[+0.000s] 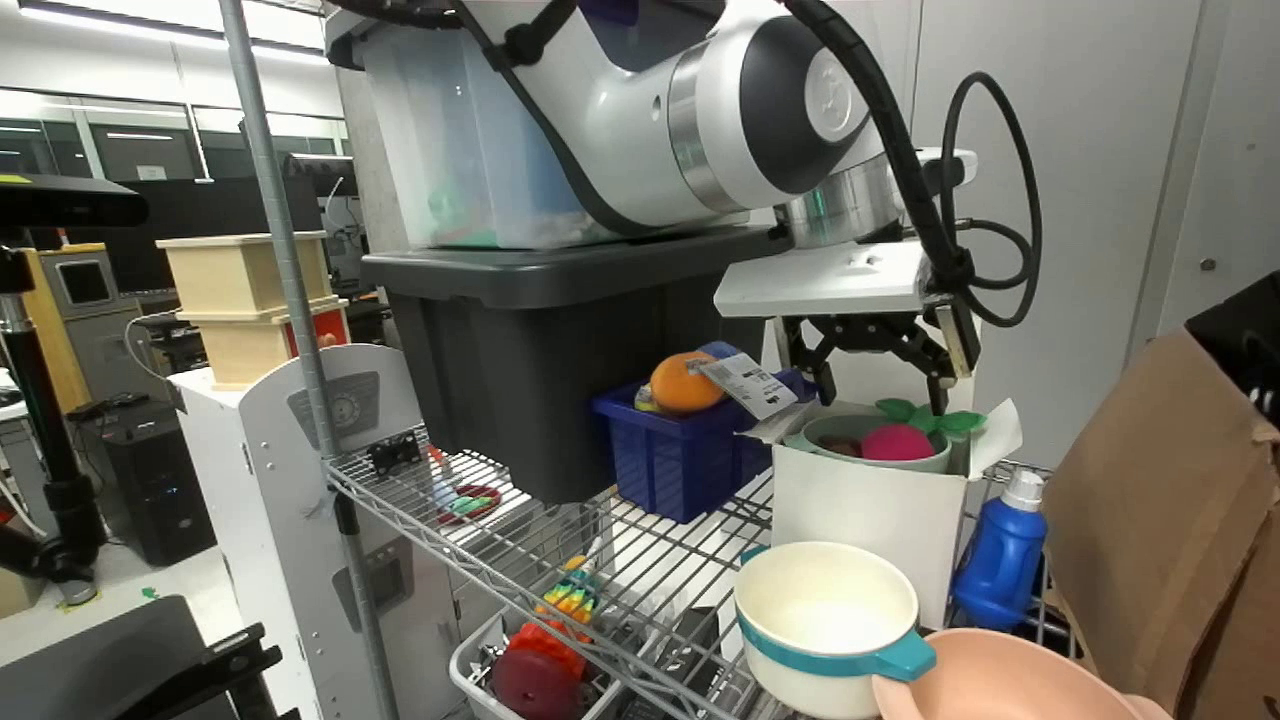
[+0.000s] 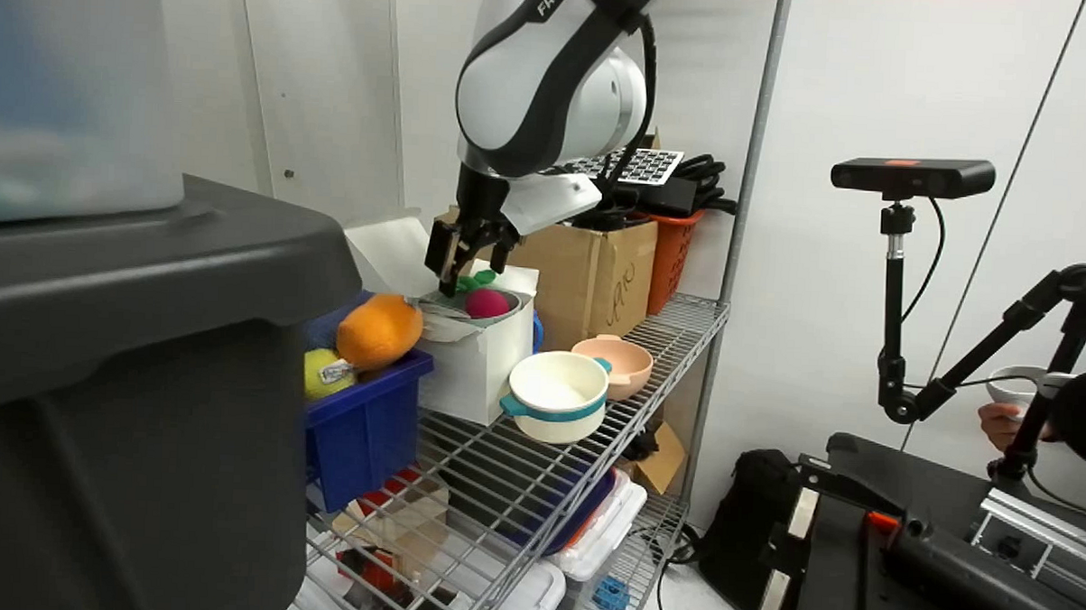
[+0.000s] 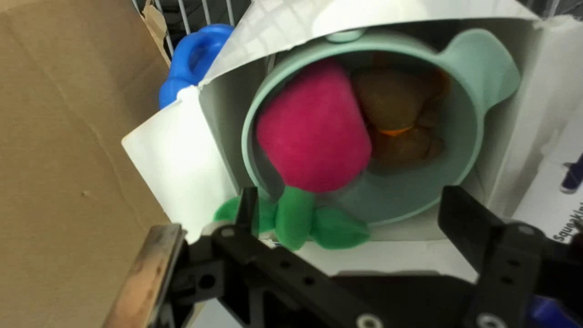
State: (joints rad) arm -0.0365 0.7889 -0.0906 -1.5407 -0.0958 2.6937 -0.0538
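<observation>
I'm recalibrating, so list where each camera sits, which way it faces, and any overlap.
An exterior view: near the peach bowl, facing the black bin; arm and hand show.
An exterior view: near that bin, facing the cardboard box; arm and hand show.
Wrist view: above the green pot and pink toy, facing down; only the hand shows.
Both exterior views share the cream pot and white box.

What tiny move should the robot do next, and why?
Maybe slide the open fingers a little toward the brown cardboard. In the wrist view nothing is gripped, and the green stem of the pink toy sits nearer one finger, which hides part of a leaf. A small sideways shift would probably put the stem midway between them.
</observation>
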